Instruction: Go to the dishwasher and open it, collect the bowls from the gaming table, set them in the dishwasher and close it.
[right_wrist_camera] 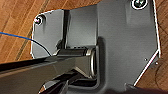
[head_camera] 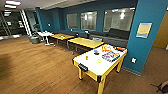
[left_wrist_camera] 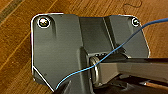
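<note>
Gripper state cannot be told on either arm, both wrists hanging over wood floor (left_wrist_camera: 15, 50), while the gaming table (head_camera: 93, 65) lies ahead-right, long axis receding, blue bowl (head_camera: 96, 52) and yellow-green bowl (head_camera: 99, 60) mid-top

Dark grey wrist plate (left_wrist_camera: 60, 50) with round silver corner screws (left_wrist_camera: 43, 22), thin blue cable (left_wrist_camera: 120, 47).

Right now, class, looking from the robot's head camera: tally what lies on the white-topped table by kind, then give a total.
Blue bowl: 1
Yellow-green bowl: 1
Small orange cup: 1
Colourful flat boxes or boards at the far end: 2, as far as I can tell
Orange item at the far edge: 1
Total: 6
</note>
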Controlling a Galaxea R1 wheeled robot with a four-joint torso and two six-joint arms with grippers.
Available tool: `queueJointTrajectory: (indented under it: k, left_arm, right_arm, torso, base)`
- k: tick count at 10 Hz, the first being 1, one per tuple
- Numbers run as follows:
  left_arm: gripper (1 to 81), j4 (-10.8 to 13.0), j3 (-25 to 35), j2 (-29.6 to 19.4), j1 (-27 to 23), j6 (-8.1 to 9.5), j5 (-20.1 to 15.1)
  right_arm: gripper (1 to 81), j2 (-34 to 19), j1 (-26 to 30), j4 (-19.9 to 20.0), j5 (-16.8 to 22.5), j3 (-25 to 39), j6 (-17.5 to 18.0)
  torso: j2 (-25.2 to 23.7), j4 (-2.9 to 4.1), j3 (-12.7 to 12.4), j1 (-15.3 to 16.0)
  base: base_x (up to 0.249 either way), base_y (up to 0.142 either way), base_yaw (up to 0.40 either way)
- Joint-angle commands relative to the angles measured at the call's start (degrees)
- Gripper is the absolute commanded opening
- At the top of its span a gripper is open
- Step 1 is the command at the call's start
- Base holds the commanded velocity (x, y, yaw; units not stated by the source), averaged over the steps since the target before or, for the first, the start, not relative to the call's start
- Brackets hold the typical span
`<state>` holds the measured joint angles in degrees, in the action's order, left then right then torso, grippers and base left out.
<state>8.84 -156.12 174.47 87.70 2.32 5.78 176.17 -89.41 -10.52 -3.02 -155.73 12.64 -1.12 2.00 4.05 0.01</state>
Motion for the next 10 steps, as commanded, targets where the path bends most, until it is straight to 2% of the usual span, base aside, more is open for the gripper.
queueJointTrajectory:
  k: [1,7,10]
  left_arm:
    - [81.1,0.48,0.2,-0.17,-2.31,-0.38,-2.97]
    - [81.1,0.57,0.2,-0.08,-2.31,-0.38,-2.97]
    - [81.1,0.57,0.2,-0.08,-2.31,-0.38,-2.97]
  right_arm:
    - [81.1,0.62,2.25,-0.55,3.02,0.53,-0.34]
    - [81.1,0.62,2.25,-0.55,3.02,0.53,-0.34]
    - [81.1,0.62,2.26,-0.55,3.02,0.53,-0.34]
  torso:
    - [0.0,0.0,0.0,0.0]
    - [0.0,0.0,0.0,0.05]
    - [0.0,0.0,0.0,0.05]
  base:
    - [0.116,0.068,0.0]
    - [0.119,0.067,0.0]
    - [0.137,0.0,0.0]
